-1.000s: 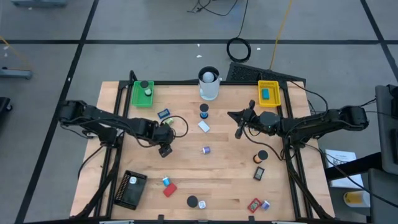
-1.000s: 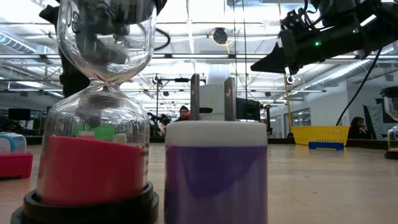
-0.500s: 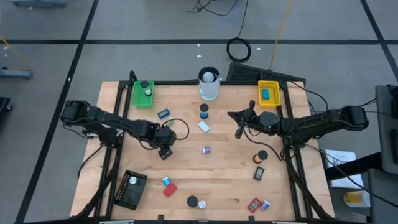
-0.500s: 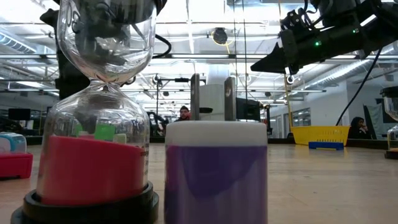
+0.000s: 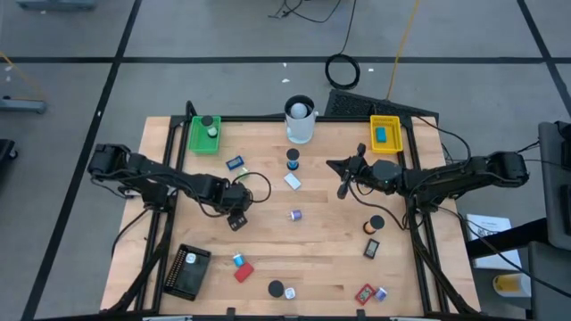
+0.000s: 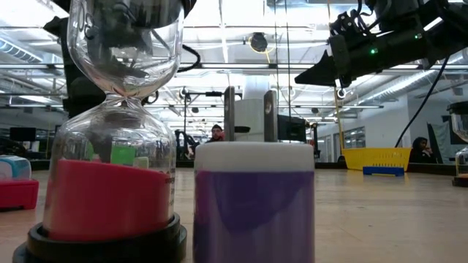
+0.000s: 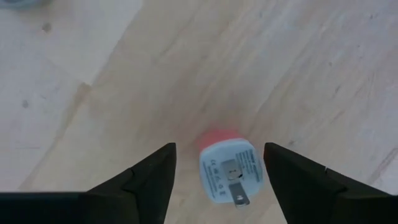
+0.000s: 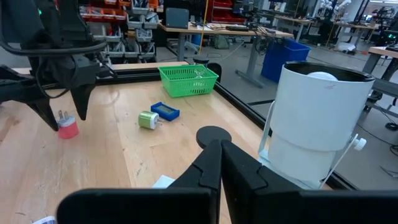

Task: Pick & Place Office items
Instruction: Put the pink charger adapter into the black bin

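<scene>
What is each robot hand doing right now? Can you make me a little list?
Left hand: open, low over the wooden table, one finger on each side of the small red-and-white wall plug, not gripping it
Right hand: shut, empty, raised above the table's right half
Far trays: green mesh tray, yellow mesh tray
Between them: tall white cup
</scene>
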Robot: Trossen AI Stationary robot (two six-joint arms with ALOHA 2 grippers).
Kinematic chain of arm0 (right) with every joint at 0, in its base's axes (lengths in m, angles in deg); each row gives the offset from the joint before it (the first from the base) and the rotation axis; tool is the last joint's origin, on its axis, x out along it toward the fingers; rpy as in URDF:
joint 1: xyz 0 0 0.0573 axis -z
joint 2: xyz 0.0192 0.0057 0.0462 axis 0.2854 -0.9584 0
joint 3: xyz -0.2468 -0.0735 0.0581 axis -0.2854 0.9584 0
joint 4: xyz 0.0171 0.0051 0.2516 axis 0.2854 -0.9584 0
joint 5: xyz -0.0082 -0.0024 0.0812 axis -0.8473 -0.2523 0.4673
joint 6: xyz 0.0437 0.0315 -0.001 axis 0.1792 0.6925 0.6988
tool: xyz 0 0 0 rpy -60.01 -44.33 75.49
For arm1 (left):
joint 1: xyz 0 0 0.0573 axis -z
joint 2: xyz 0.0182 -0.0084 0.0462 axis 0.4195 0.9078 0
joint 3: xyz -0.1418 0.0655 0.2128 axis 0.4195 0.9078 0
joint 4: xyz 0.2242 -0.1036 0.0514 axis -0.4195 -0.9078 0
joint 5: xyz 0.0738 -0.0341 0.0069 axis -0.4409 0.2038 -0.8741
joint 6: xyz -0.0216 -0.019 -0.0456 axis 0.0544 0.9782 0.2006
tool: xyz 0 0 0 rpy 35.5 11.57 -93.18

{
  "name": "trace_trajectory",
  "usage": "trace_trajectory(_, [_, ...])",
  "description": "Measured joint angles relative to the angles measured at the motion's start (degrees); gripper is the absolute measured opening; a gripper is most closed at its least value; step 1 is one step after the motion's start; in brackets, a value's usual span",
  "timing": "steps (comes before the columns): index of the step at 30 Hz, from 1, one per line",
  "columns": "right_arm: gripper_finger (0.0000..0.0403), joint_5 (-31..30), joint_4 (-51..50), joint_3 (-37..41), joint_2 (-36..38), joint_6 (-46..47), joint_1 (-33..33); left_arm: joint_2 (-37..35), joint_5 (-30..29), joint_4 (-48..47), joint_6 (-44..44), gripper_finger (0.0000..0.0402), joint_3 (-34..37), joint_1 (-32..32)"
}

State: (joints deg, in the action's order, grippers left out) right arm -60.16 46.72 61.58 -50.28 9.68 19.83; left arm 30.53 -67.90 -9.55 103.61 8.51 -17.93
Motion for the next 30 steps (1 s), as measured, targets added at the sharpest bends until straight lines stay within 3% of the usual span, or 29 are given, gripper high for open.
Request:
trace_trajectory(5, [0.0001,0.00,-0.05,0.00,0.00,0.00,0.01,0.13,-1.40,-0.05,-0.26,0.0253,0.49,-0.05])
trace_trajectory(12, [0.0001,-0.01,-0.04,0.00,0.00,0.00,0.00,0.16,0.31,-0.03,-0.64,0.0196,0.49,0.17])
trace_trajectory(22, [0.0001,-0.01,-0.07,0.00,0.00,0.00,0.00,0.10,0.88,0.08,-2.91,0.0145,0.43,0.28])
trace_trajectory(30, [0.0001,-0.02,-0.06,0.00,0.00,0.00,0.01,-2.38,2.29,-8.63,-7.01,0.0155,-4.54,1.13])
